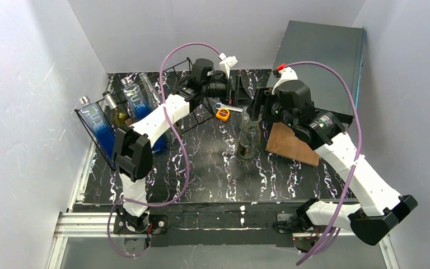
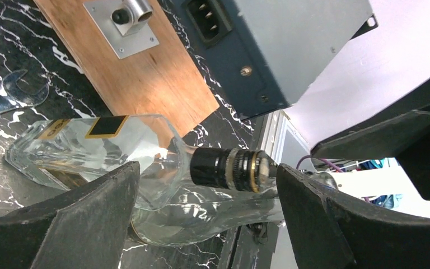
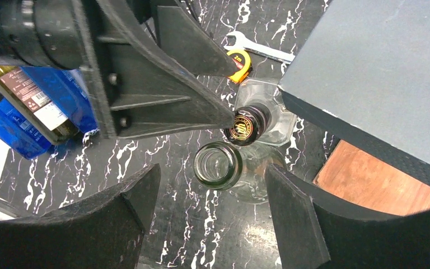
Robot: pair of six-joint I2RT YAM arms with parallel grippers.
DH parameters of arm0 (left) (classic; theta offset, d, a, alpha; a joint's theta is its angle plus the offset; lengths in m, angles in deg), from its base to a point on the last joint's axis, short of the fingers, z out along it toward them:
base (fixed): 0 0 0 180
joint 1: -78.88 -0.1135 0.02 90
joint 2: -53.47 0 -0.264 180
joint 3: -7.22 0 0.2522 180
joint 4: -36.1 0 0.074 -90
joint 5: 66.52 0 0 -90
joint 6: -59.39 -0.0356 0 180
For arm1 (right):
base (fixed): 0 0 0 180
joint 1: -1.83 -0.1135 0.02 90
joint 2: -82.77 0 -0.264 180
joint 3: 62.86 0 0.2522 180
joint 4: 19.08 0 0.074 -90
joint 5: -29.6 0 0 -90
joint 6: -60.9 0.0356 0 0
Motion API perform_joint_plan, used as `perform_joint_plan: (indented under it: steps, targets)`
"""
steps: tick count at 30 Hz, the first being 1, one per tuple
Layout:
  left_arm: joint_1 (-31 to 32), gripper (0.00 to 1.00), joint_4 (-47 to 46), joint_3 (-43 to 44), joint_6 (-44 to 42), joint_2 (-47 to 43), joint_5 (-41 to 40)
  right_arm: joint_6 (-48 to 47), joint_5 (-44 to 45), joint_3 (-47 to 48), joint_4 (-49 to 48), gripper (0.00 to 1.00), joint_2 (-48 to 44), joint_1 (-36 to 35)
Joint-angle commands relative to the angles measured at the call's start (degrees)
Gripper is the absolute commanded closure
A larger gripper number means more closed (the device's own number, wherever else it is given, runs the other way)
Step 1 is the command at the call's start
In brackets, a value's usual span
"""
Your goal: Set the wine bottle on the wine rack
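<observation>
Two clear glass bottles stand close together mid-table: a round one with an open mouth point(image 3: 218, 165) point(image 1: 248, 147) and a square one with a black cap point(image 3: 248, 126) point(image 2: 229, 168). Which of them is the wine bottle I cannot tell. My left gripper point(image 2: 207, 180) point(image 1: 241, 96) is open, its fingers either side of the capped neck, one tip by the cap. Above the open mouth hangs my right gripper point(image 3: 213, 171) point(image 1: 259, 115), open and holding nothing. The black wire wine rack point(image 1: 174, 63) stands at the far left.
Blue bottles point(image 1: 98, 126) and an olive one point(image 1: 118, 116) lie in the rack. A dark grey box point(image 1: 319, 61) fills the back right, a wooden board point(image 1: 291, 145) in front of it. A wrench point(image 3: 260, 50) and an orange tape measure point(image 1: 222, 114) lie behind the bottles.
</observation>
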Motion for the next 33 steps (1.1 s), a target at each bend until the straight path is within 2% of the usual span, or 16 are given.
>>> perform_joint_plan:
  steps: [1, 14, 20, 33]
  targets:
    - [-0.2, 0.12, 3.1, 3.2, -1.2, 1.1, 3.8, -0.5, -0.6, 0.2, -2.9, 0.24, 0.4, -0.3]
    - [-0.2, 0.09, 2.9, 3.2, -1.2, 3.1, 4.7, -1.4, -0.3, -0.7, -3.6, 0.25, 1.9, -0.3]
    - [-0.2, 0.09, 5.6, 4.6, -3.1, 3.5, 2.1, -2.3, 0.9, -1.2, -4.0, 0.31, 3.1, -0.3]
    - [-0.1, 0.08, 10.4, 6.6, -6.6, 4.4, -4.2, -3.3, 4.1, -0.9, -5.0, 0.36, 4.2, -0.3]
